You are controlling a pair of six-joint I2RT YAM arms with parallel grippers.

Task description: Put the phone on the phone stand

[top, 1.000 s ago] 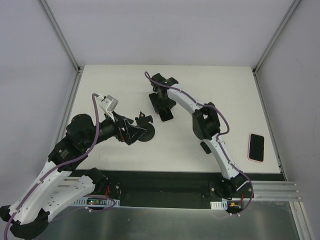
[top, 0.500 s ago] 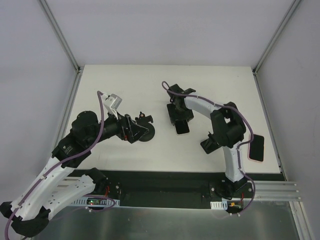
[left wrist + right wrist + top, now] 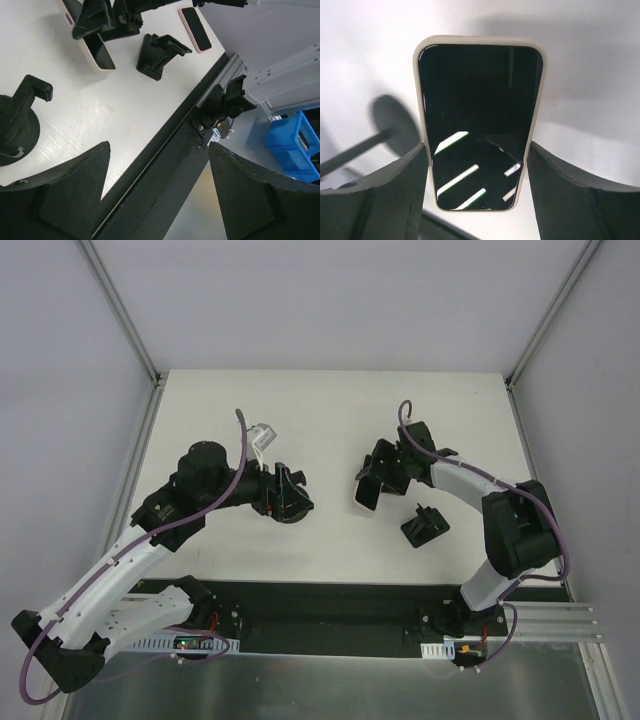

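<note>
My right gripper point(image 3: 372, 480) is shut on a phone in a cream case point(image 3: 366, 493) and holds it over the middle of the white table point(image 3: 440, 410). In the right wrist view the phone point(image 3: 479, 120) stands between my two fingers, dark screen facing the camera. A black folding phone stand point(image 3: 425, 525) sits just right of and nearer than the phone; it also shows in the left wrist view point(image 3: 160, 52). A black round-base stand point(image 3: 20, 125) sits by my left gripper point(image 3: 290, 496), which is open and empty.
A second phone in a pink case point(image 3: 195, 30) lies flat near the table's right side, hidden by the right arm in the top view. The black front rail point(image 3: 330, 600) runs along the near edge.
My right arm has carried the cream-cased phone rightward and nearer, from the table's middle back toward the folding stand. My left arm has swung a little right and turned over the round-base stand.
</note>
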